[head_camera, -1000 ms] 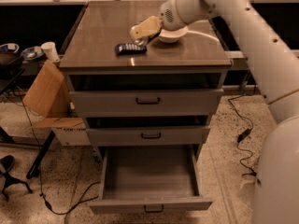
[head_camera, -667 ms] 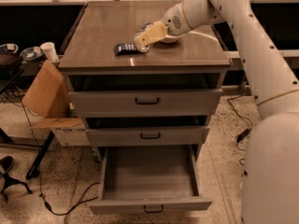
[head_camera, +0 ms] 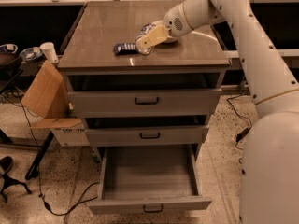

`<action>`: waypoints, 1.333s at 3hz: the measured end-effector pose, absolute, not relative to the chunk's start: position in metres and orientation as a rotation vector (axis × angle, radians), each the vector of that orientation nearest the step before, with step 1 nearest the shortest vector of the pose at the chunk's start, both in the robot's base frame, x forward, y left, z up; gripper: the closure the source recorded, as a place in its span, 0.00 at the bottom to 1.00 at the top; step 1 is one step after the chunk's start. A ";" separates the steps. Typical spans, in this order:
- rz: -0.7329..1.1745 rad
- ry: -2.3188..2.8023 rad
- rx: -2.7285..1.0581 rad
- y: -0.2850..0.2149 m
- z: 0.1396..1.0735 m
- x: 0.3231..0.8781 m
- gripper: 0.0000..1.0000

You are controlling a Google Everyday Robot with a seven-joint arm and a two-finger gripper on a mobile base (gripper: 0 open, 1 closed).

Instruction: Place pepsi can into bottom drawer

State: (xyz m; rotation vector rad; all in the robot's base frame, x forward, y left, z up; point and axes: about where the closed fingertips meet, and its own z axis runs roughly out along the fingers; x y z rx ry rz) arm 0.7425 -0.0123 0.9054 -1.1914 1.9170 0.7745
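Observation:
The pepsi can [head_camera: 147,30], blue and white with a silver end, is held tilted just above the cabinet top [head_camera: 103,27], near its front edge. My gripper [head_camera: 148,38] is shut on the can, one cream finger [head_camera: 152,35] lying across it, with the arm reaching in from the upper right. The bottom drawer [head_camera: 148,203] is pulled out below, its plain grey inside showing nothing in it. It sits well below and in front of the can.
A flat dark snack packet [head_camera: 123,48] lies on the top just left of the can. The two upper drawers [head_camera: 145,101] stand slightly ajar. A cardboard box [head_camera: 44,94] and white cup [head_camera: 48,51] are at the left. Cables [head_camera: 60,204] run over the floor.
The arm has swung the gripper and can slightly forward toward the front edge of the top, next to the snack packet. The drawers have not moved.

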 end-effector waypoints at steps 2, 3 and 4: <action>0.820 1.842 -1.243 -0.008 0.907 0.726 1.00; 0.829 1.781 -1.251 -0.025 0.913 0.694 1.00; 0.812 1.753 -1.243 -0.044 0.911 0.654 1.00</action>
